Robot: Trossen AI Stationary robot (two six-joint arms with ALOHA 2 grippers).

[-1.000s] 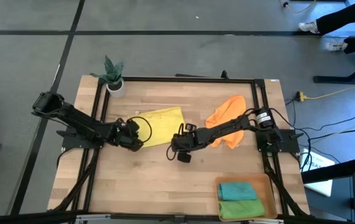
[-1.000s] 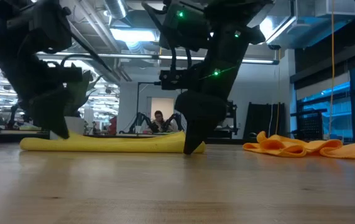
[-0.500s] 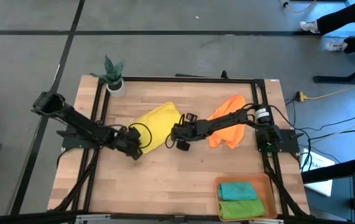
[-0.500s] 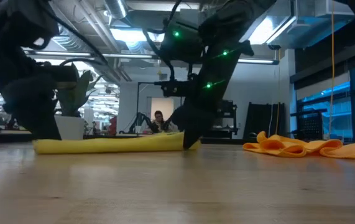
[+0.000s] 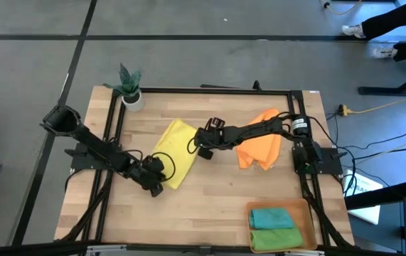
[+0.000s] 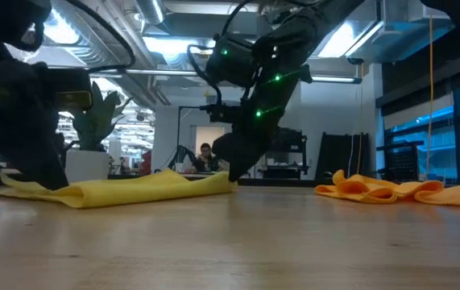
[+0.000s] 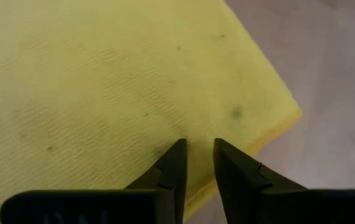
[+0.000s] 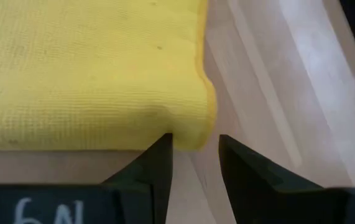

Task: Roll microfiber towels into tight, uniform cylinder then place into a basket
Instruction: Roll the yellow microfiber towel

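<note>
The yellow towel (image 5: pixel 173 151) lies slanted on the table, one end far, one end near; it also shows in the low view (image 6: pixel 133 187). My left gripper (image 5: pixel 154 186) is shut on its near end. My right gripper (image 5: pixel 201 147) is shut on its far right corner. The orange towel (image 5: pixel 259 139) lies crumpled at the right. The basket (image 5: pixel 311 220) at the near right holds the rolled teal towel (image 5: pixel 270 217) and the rolled green towel (image 5: pixel 274 238). My left gripper pinches the yellow towel between its two fingers close to a near corner (image 7: pixel 165 146). The fingers come slanting down from the table's left. The towel lies on the table there. My right gripper pinches a thick rounded corner of the yellow towel (image 8: pixel 193 134) between its two fingers. The fingers come slanting down from the table's right. That corner rests on or just above the wood.
A small white plant pot (image 5: pixel 131 98) stands at the far left corner. A black frame (image 5: pixel 210 90) runs round the table. Bare wood (image 5: pixel 203 213) lies between the yellow towel and the basket. A person (image 6: pixel 205 157) sits far behind the table.
My left gripper has gone toward the table's near edge and my right gripper toward the far edge, each holding its end. The yellow towel has turned about on the table, from lying left to right to lying slanted from far to near.
</note>
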